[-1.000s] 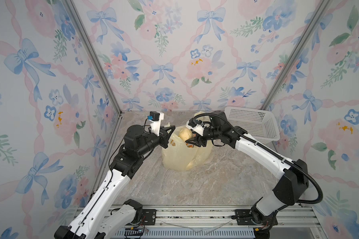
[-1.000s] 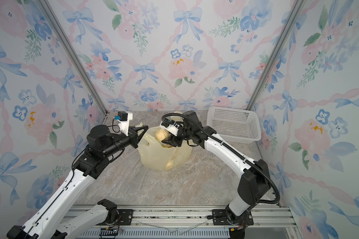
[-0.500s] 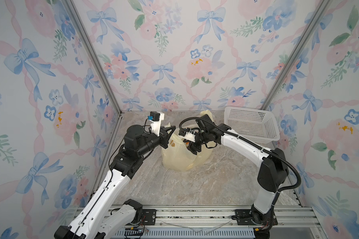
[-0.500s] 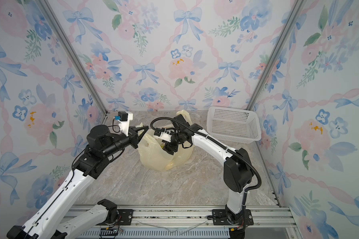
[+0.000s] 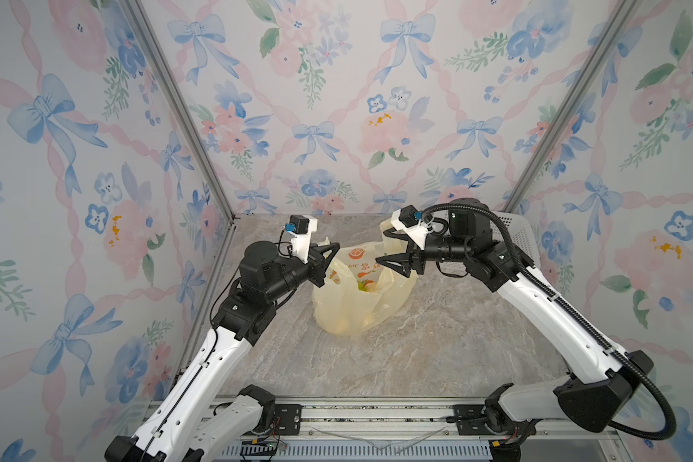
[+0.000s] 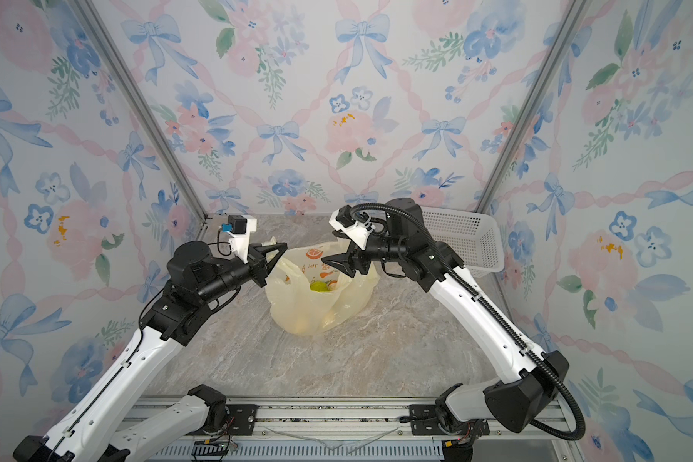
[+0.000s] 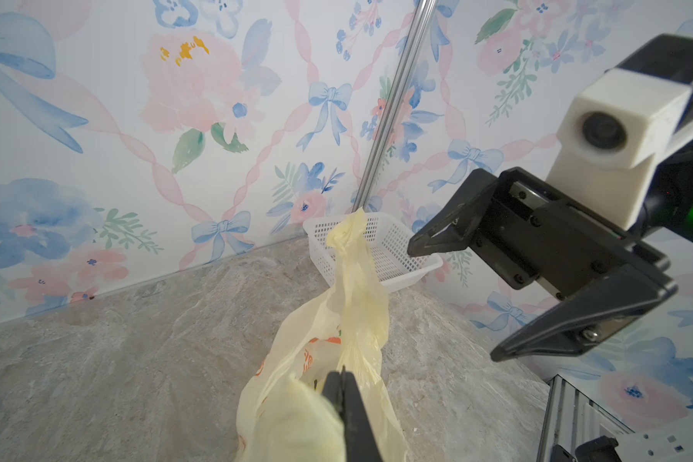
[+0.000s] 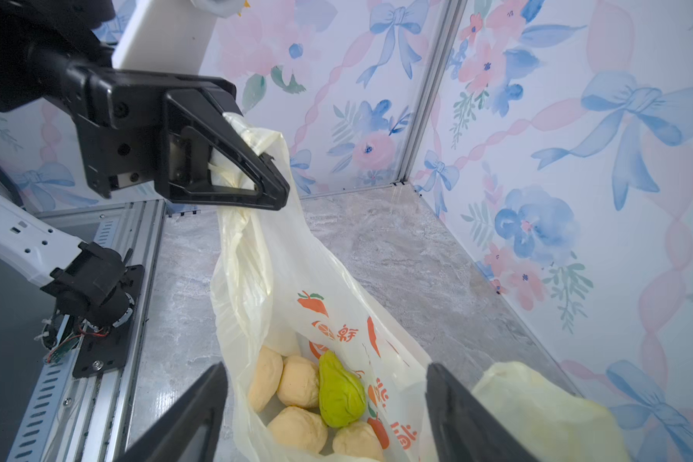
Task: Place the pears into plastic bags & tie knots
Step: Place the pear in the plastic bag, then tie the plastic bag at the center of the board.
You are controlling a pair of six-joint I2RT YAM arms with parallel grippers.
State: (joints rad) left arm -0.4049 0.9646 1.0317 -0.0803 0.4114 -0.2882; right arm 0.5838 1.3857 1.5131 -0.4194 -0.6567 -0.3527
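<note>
Top views: bag [image 5: 361,296] sits mid-worktop [image 5: 437,352], toward the back edge, mouth open, btw the two arms. L gripper [image 5: 334,251] is clenched on the bag's left side, holding it up. R gripper [image 5: 393,267] is spread wide over the mouth, nothing in it. Basket [image 5: 517,236] is in the back right corner, behind the R arm. Green pear [image 6: 319,286] shows through the mouth.

L wrist: L jaws pinched tight on crumpled film. Free handle [image 7: 353,256] stands up twisted, R gripper near it, not touching, jaws gaping.

R wrist: looking into the bag, four cream pears [image 8: 299,380] plus the green one at the bottom, touching. Gripped handle [image 8: 253,136] bunches inside the L gripper. R fingers [image 8: 457,416] straddle the mouth, free handle just outside one.
</note>
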